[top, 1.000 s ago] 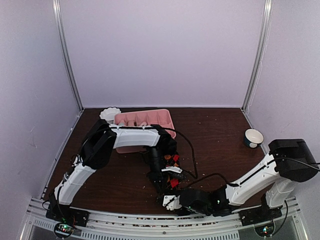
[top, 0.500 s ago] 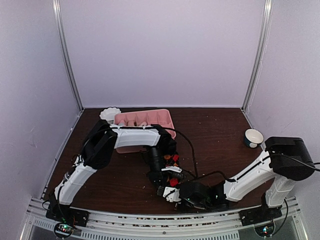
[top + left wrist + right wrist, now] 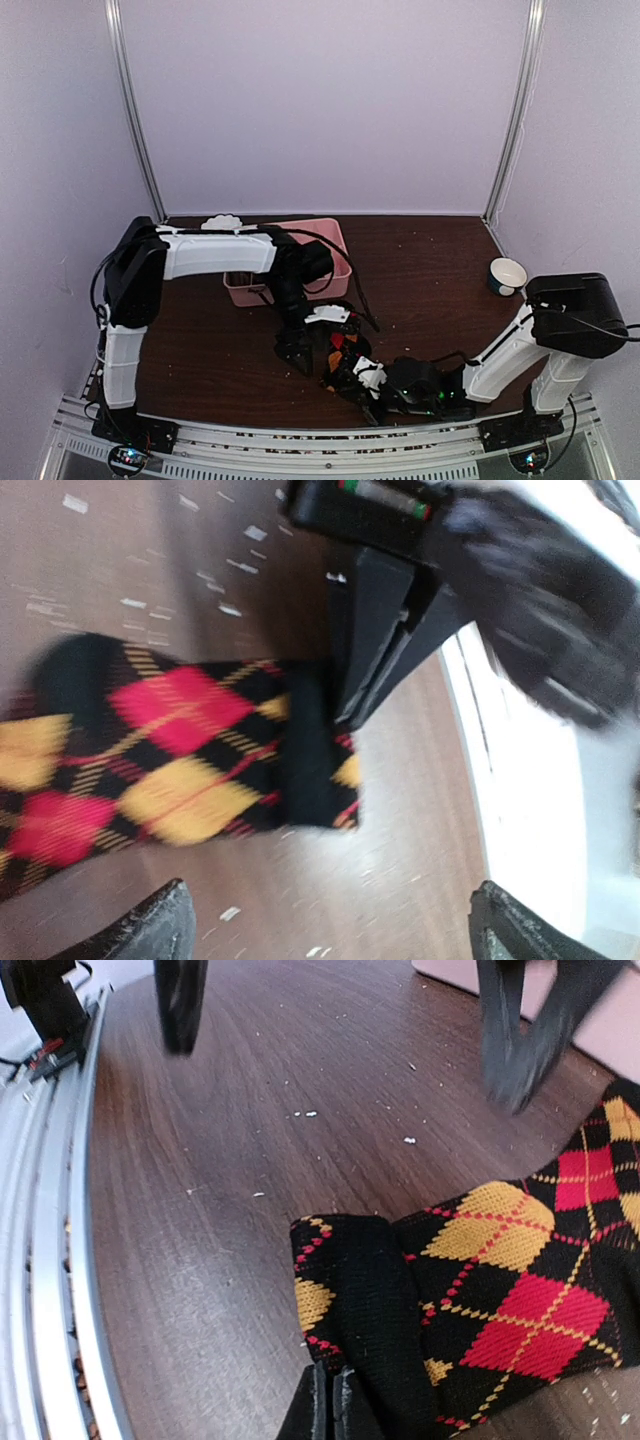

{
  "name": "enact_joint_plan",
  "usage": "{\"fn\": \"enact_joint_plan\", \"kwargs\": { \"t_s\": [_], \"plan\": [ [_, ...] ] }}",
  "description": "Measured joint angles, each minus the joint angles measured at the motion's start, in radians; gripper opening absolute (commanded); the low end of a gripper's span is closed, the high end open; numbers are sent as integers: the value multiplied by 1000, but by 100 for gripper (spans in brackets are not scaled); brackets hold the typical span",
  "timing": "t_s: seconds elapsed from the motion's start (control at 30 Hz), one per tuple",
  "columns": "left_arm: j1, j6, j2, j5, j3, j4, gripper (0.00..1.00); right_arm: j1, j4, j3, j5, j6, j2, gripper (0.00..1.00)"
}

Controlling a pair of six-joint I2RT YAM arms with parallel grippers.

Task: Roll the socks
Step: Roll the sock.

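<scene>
A: Right, item one: the left fingers?

B: Left fingers (image 3: 160, 925): spread wide, nothing between them, hanging over the bench (image 3: 430, 270). From the right wrist they show as two dark tips set well apart.

A: Item two?

B: Right fingers (image 3: 330, 1405): pinched tight together, gripping the edge of the argyle sock (image 3: 500, 1300) at its black-banded end.

A: Item three, the sock itself?

B: One sock, black with red and yellow diamonds, lying flat on the bench. The banded end sits at the right fingers' tips and the patterned length runs away from them, off to one side. It lies just ahead of the left fingers' tips, nearer one tip than the other, and not touching either.

A: Sundries?

B: Pink tray (image 3: 335, 240): on the bench, beyond the left fingers. White bowl (image 3: 507, 273): well apart from both sets of fingers. Pale specks (image 3: 410, 1140): scattered on the bench between the two sets.
</scene>
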Motion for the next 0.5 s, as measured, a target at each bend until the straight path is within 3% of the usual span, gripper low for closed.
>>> {"fn": "enact_joint_plan", "kwargs": {
  "t_s": [0.2,0.33,0.43,0.5],
  "plan": [
    [7,-115,-203,-181,-160,260,98,-73,139,-52,-148,143,31,0],
    [48,-134,-134,-228,-151,298,98,-127,163,-48,-257,200,49,0],
    [71,-123,-122,-259,-289,416,98,-173,164,-34,-340,243,63,0],
    [62,-92,-189,-265,-401,469,88,-203,168,-29,-396,274,74,0]
  ]
}}
